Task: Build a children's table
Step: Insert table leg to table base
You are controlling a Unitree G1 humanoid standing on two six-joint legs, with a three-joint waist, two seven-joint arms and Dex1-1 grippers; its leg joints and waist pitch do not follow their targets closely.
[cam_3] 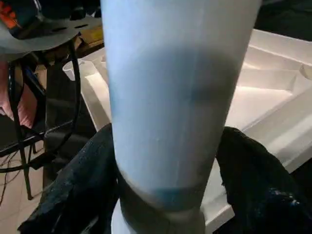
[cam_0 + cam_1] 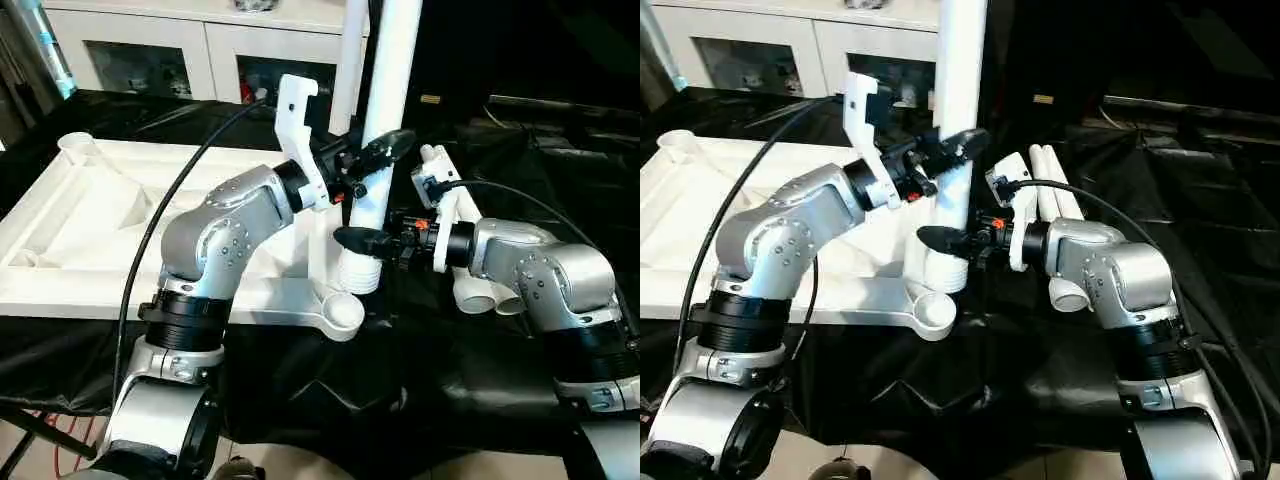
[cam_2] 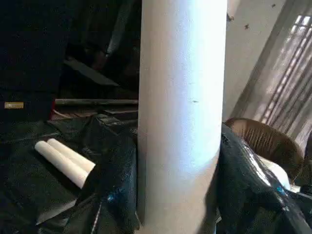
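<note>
Leg (image 2: pixel 385 110) stands upright at frame center, foot beside a tabletop (image 2: pixel 90 215) socket. My left end effector (image 2: pixel 372 158) pinches it high; right end effector (image 2: pixel 372 240) brackets it low, grip unclear. Long axis vertical, so next push goes straight down. Spare legs (image 2: pixel 470 260) lie right.

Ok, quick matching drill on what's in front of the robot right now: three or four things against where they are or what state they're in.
Things:
1. upright leg
2. spare legs
3. tabletop
4. left gripper

Places or states:
A. lying flat on the black cloth by the right forearm
B. underside up, ribs showing
C. standing on end at the tabletop's near edge, beside the corner socket
D. clamped on the leg higher than the other gripper

Pairs: 1-C, 2-A, 3-B, 4-D
</note>
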